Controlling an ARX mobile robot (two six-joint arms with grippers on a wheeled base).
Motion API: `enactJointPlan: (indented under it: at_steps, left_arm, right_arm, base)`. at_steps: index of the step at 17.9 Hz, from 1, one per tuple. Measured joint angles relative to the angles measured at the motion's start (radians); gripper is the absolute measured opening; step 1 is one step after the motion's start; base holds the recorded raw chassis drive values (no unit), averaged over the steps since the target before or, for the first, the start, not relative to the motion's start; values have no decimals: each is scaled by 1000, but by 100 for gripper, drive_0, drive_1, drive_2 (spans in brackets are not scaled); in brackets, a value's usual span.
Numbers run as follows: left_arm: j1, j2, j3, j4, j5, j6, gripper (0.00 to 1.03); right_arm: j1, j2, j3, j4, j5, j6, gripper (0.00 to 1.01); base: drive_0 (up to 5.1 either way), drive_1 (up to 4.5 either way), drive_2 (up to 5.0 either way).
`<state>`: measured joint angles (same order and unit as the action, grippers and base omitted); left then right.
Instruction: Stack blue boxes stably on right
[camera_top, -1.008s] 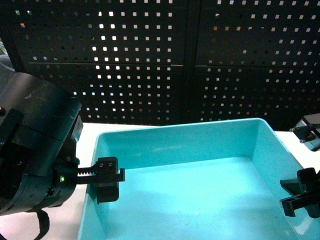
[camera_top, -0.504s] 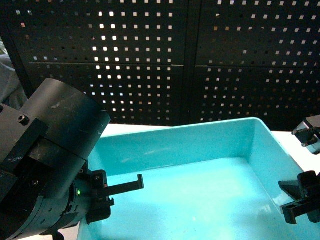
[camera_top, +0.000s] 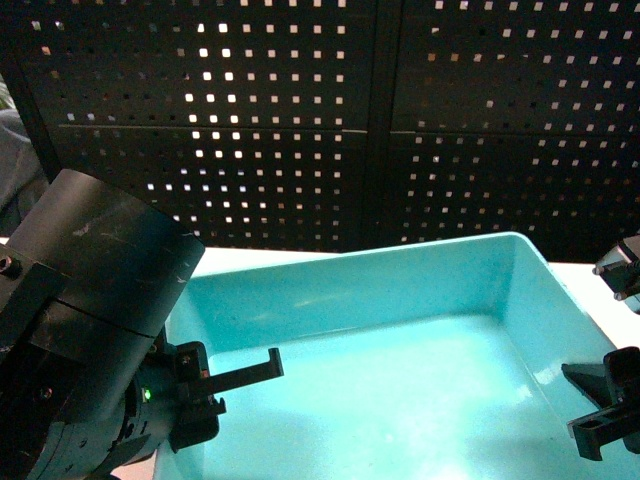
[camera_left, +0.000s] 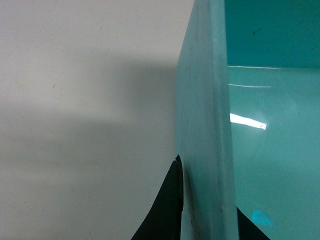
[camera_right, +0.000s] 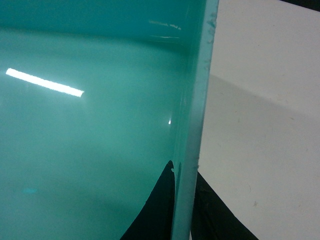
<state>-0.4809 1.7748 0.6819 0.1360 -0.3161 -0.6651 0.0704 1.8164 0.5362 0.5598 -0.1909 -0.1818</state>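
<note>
Head view: a light turquoise-blue box (camera_top: 400, 340) fills the lower frame on a white table (camera_top: 230, 258) before a black perforated panel (camera_top: 320, 120); the left gripper (camera_top: 215, 385) sits at the box's left wall, 1 finger reaching over the glossy floor, while the right gripper (camera_top: 605, 410) stands at the right wall.

Left wrist view: the box's left wall (camera_left: 205, 125) runs upright between 2 dark fingers (camera_left: 167, 210), 1 outside and 1 inside, both pressed against it; the jaws are narrowed to the thickness of the wall; white table lies to the left.

Right wrist view: the right wall (camera_right: 192, 130) passes between 2 dark fingers (camera_right: 157, 210), closed tight on its rim; white table lies beyond.
</note>
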Motion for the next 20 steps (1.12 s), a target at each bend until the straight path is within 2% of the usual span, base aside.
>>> enactJointPlan:
  at_steps: [4, 10, 11, 13, 14, 16, 19, 20]
  left_arm:
    - [-4, -24, -1, -6, -1, 48, 5]
    - [8, -128, 44, 53, -68, 185, 5]
    - [21, -163, 80, 68, -76, 241, 5]
    - [44, -269, 225, 118, -73, 417, 5]
    - [46, -304, 309, 120, -53, 479, 5]
    - [46, -320, 323, 137, -53, 502, 5]
    - [33, -323, 295, 259, -67, 584, 5]
    - [29, -323, 288, 270, -77, 599, 5]
  right_arm:
    - [-13, -29, -9, -31, -10, 16, 8]
    - [-19, -161, 69, -90, -18, 47, 8]
    - [-19, -202, 113, -105, -17, 56, 8]
    - [-26, -334, 266, -164, -4, 104, 8]
    - [-27, -391, 336, -175, 19, 106, 8]
    - [-27, -406, 359, -174, 19, 107, 8]
    - [-27, -406, 359, -130, 45, 108, 8]
    - [-27, -406, 358, -131, 51, 108, 8]
  base:
    - [0, 0, 0]
    - [0, 0, 0]
    - [0, 0, 0]
    - [0, 0, 0]
    - [0, 0, 0]
    - [0, 0, 0]
    - [0, 0, 0]
    - [0, 0, 0]
